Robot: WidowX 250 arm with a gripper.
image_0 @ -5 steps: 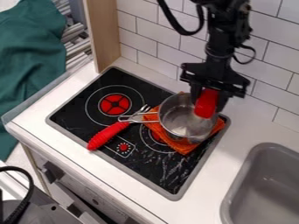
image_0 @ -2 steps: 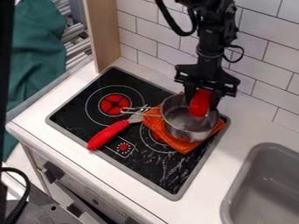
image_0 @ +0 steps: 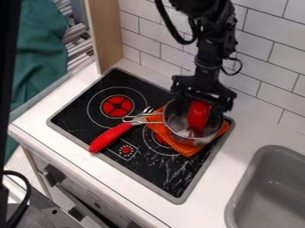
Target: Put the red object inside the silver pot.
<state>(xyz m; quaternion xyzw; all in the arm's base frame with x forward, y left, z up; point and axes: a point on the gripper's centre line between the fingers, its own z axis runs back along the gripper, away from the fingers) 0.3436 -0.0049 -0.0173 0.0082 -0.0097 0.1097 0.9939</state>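
Camera view. Your arm: black, entering from the top edge, gripper [image_0: 202, 115] pointing down over the pot [image_0: 175, 126]. Your gripper's state: open around the red object [image_0: 198, 116], one finger on either side. Red object: smooth-looking, rounded, released down inside the pot, its lower part inside the rim. Pot: round, shiny silver metal, with a looped wire handle extending toward your fork [image_0: 111, 136]. Beneath it: one rumpled orange cloth [image_0: 189, 150] on the black stove [image_0: 149, 165]. Fork: metal head, ribbed red handle; its head lies by the wire handle, crowding that side. Beyond the stove: grey sink [image_0: 255, 165]; behind, white tiles [image_0: 265, 67].
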